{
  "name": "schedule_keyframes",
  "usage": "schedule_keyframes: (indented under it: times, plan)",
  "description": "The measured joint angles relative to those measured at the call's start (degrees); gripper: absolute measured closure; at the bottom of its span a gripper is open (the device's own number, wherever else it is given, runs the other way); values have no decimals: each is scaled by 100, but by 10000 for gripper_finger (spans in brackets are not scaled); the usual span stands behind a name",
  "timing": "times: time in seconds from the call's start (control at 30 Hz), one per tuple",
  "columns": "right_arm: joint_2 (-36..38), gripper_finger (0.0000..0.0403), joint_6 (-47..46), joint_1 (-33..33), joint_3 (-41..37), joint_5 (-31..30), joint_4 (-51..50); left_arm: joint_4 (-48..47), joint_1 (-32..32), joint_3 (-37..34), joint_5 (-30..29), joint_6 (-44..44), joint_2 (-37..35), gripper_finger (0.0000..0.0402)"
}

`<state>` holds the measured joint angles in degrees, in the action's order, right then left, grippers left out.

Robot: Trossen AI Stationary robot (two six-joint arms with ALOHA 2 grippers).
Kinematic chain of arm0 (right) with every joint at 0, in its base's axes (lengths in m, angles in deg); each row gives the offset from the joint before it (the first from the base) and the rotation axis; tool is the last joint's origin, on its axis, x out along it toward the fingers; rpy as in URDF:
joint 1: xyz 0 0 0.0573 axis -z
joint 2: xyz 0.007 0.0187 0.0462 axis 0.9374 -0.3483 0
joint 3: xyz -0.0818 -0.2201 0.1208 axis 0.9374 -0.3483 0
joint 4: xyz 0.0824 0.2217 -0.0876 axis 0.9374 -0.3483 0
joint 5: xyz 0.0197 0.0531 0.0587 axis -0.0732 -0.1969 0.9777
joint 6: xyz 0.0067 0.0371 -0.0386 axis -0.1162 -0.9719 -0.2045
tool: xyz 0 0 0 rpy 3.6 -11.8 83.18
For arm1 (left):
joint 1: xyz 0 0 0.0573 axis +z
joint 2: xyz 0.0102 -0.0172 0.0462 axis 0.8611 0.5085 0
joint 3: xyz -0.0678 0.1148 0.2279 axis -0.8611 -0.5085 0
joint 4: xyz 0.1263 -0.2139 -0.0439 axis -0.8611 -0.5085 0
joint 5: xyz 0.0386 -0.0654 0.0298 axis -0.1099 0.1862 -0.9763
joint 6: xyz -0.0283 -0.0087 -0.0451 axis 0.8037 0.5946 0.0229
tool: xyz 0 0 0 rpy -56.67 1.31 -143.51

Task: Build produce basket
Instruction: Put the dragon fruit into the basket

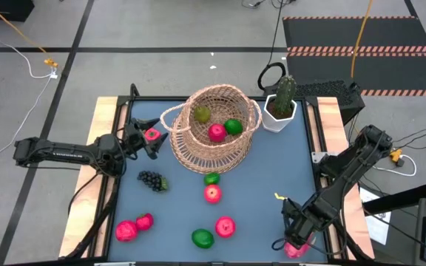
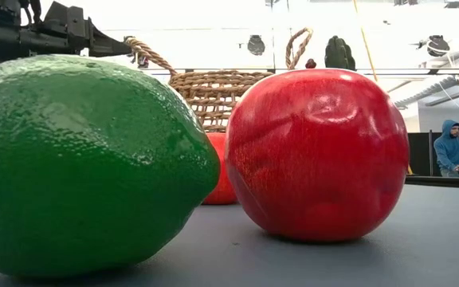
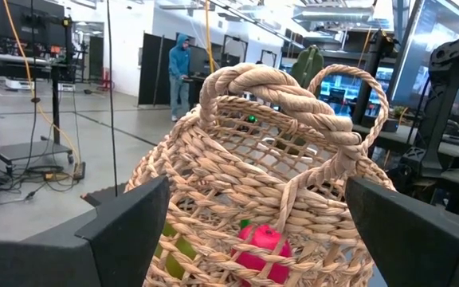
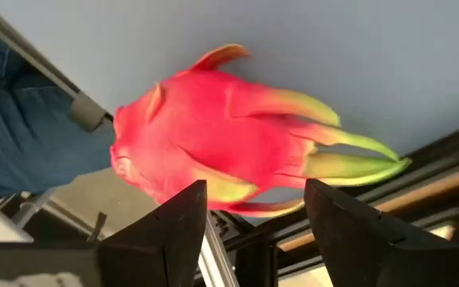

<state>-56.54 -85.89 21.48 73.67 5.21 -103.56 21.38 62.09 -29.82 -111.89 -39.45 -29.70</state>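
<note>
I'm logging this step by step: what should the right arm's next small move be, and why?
Probably close the right gripper on the dragon fruit, then lift. Its fingers are open with the fruit just ahead at the table's near right corner, while the basket already holds three pieces.

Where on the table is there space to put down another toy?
Bare mat lies between the cactus pot and the right end effector. It is crowded in front of the basket: grapes, lime, apples.
</note>
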Motion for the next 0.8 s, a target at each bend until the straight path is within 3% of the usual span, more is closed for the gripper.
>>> schedule_keyframes:
  times: [0.43,0.53,0.73,0.8]
  plan:
    - [0,213,-166,4,-725,441,1444,6,0,0,0,-13,2,21]
    - [0,251,-197,4,-725,524,1600,7,0,0,-2,-13,0,21]
    - [0,374,-174,17,-730,701,1893,6,0,0,0,-37,2,21]
    - [0,393,-166,29,-730,701,1954,4,0,0,-2,-40,0,21]
